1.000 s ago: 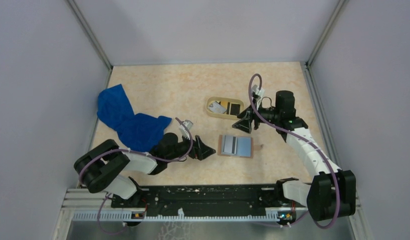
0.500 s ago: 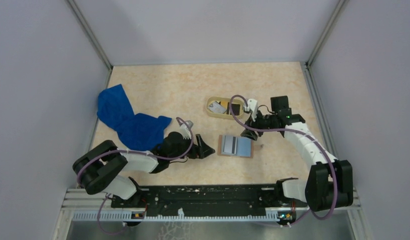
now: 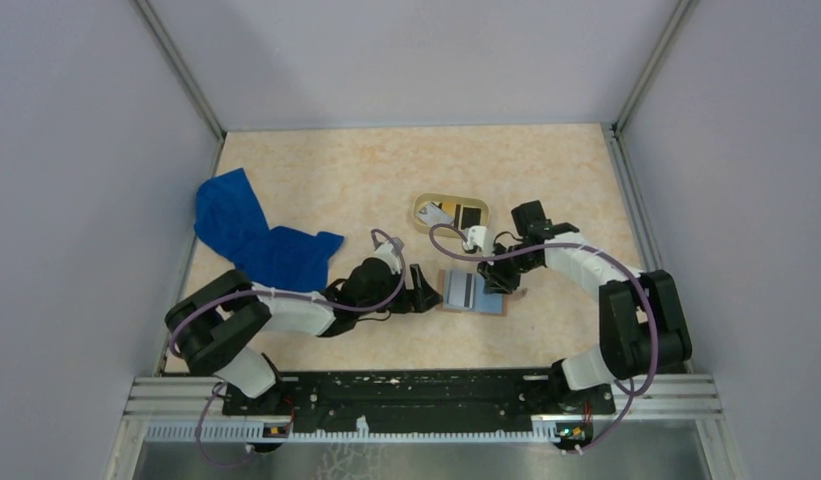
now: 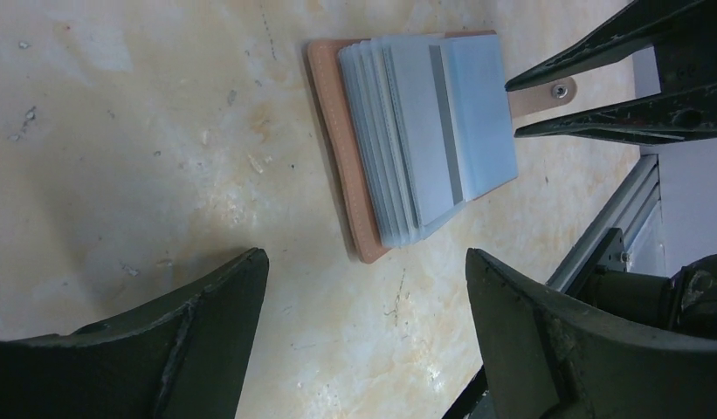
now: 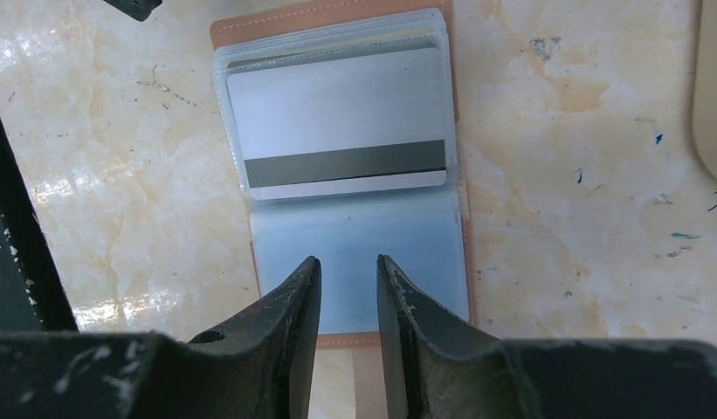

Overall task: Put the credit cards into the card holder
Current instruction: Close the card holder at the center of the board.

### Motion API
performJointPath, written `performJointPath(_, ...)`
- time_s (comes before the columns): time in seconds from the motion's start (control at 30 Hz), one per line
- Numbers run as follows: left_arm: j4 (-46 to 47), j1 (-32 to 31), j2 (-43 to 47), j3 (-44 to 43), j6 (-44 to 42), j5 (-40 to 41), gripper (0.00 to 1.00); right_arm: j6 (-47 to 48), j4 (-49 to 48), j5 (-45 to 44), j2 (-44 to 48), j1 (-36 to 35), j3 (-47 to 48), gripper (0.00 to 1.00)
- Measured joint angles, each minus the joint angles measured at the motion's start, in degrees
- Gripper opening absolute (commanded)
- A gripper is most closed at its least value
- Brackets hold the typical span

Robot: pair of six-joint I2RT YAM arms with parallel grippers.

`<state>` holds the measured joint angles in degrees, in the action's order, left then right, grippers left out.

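**Right arm has swung from the tray to the card holder, carrying nothing**

In the last second your right gripper [image 5: 348, 262] has moved from beside the oval tan tray [image 3: 451, 197] down onto the card holder [image 3: 459, 291]. The holder lies open on the table [image 3: 336, 170], right of centre and towards the near edge. The jaws narrowed on the way. They now stand nearly together with a slim gap, over the holder's empty blue-grey sleeve [image 5: 363, 236] and its strap tab [image 4: 547, 92], with nothing visibly pinched between them. Your left gripper [image 4: 363, 262] has crept up to the holder's left edge, spread wide and empty, just short of touching.

A silver card [image 5: 344, 118] with a dark stripe already sits in the holder's other sleeve. The black card [image 3: 470, 215] and a light grey card [image 3: 438, 214] lie in the tray. No card travelled with this move, so I judge you are steadying or opening the holder. The tray cards remain to be fetched.
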<state>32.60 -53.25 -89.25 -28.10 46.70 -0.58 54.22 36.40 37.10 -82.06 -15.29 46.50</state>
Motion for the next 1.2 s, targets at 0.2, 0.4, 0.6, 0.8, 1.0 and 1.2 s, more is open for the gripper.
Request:
performJointPath(0.2,1.8,0.0,-2.2,-1.1,-0.8,-1.4,0.88,-1.0,-0.1,-1.6,-0.8,-0.1,0.0,0.29)
performJointPath(0.4,4.3,0.2,-4.0,-1.4,-0.4,-2.3,0.82,-2.3,-0.8,-2.6,-2.8,-0.4,0.0,0.29)
performJointPath(0.6,5.9,0.3,-5.4,-1.3,0.7,-2.3,0.68,-6.6,-3.6,-0.8,-3.9,-1.1,0.0,0.3)
performJointPath(0.8,6.1,0.3,-5.8,-1.2,1.3,-2.3,0.66,-11.1,-6.1,-1.2,-7.6,-3.6,0.2,0.29)
performJointPath(1.0,7.0,0.3,-5.6,-0.2,1.2,-2.4,0.6,-13.4,-7.7,-2.2,-8.9,-6.8,1.6,0.31)
performJointPath(1.2,6.2,0.3,-1.1,3.4,-0.3,-1.4,0.61,-13.7,-5.0,-4.8,-8.9,-7.8,4.8,0.34)
